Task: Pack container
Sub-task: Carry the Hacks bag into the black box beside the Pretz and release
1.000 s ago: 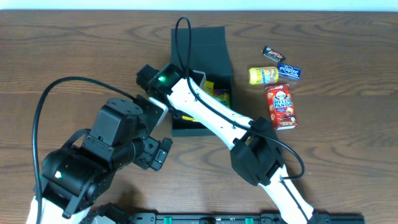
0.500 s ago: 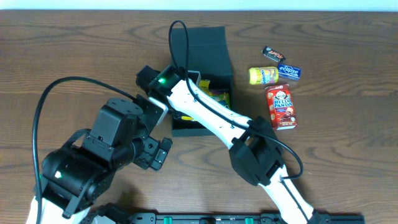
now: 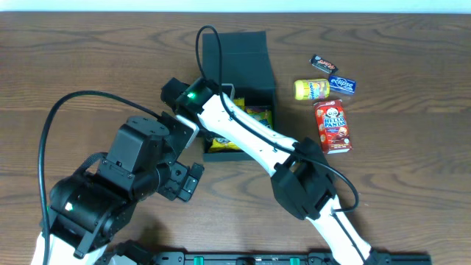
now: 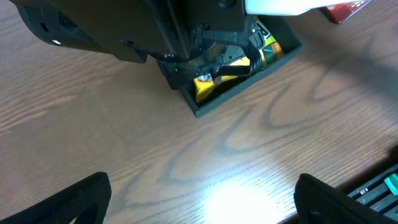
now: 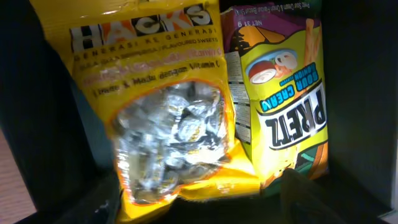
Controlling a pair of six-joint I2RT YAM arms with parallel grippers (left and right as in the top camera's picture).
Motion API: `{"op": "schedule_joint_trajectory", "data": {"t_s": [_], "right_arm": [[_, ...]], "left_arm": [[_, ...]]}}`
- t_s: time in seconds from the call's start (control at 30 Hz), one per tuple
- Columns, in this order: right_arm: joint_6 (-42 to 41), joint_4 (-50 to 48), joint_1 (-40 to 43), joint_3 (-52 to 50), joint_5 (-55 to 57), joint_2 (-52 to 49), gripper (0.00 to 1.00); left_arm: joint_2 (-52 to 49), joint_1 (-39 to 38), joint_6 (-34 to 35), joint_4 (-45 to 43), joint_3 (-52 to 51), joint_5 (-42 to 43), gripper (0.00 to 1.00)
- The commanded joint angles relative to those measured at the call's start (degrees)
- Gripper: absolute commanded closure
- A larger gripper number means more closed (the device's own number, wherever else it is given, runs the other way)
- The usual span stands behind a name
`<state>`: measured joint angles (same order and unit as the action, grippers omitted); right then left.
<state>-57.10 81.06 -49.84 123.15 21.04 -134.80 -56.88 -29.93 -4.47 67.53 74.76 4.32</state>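
Observation:
The black container (image 3: 234, 155) lies mid-table with its flap lid (image 3: 235, 51) folded back. Inside it lie a yellow Hacks sweets bag (image 5: 155, 106) and, beside it, a yellow-green Pretz packet (image 5: 286, 93). My right gripper (image 5: 199, 196) reaches down into the container. It is open, one dark finger on each side of the Hacks bag's lower edge. My left gripper (image 4: 208, 199) hovers open over bare wood in front of the container's near corner (image 4: 249, 81), holding nothing.
To the right of the container lie a red Hello Panda box (image 3: 333, 126), a yellow packet (image 3: 312, 89), a blue packet (image 3: 342, 85) and a small dark bar (image 3: 322, 64). The right arm (image 3: 257, 143) crosses over the container's near half.
My right gripper has gone from shut to open inside the container, and the yellow bag now lies there. The left arm has not moved.

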Motion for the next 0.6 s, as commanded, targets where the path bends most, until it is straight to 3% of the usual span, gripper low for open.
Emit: {"op": "schedule_joint_trajectory", "data": {"t_s": [0.0, 0.2, 0.23, 0.27, 0.3, 0.37, 0.57], "right_arm": [[2.8, 0.0, -0.3, -0.2, 1.4, 2.1, 0.22], [4.7, 0.0, 0.2, -0.2, 1.7, 5.1, 0.23], [5.4, 0.0, 0.5, -0.2, 2.0, 5.9, 0.27], [6.0, 0.1, 0.8, -0.2, 2.3, 6.8, 0.42], [6.3, 0.4, 1.4, -0.2, 2.8, 7.7, 0.63], [7.4, 0.6, 3.0, -0.2, 3.2, 9.5, 0.89], [11.0, 0.5, 11.6, -0.2, 3.1, 12.7, 0.89]], "left_arm": [[0.0, 0.2, 0.4, 0.2, 0.7, 0.2, 0.05], [0.0, 0.2, 0.4, 0.2, 0.7, 0.2, 0.05], [0.0, 0.2, 0.4, 0.2, 0.7, 0.2, 0.05], [0.0, 0.2, 0.4, 0.2, 0.7, 0.2, 0.05], [0.0, 0.2, 0.4, 0.2, 0.7, 0.2, 0.05], [0.0, 0.2, 0.4, 0.2, 0.7, 0.2, 0.05], [0.0, 0.2, 0.4, 0.2, 0.7, 0.2, 0.05]]}}
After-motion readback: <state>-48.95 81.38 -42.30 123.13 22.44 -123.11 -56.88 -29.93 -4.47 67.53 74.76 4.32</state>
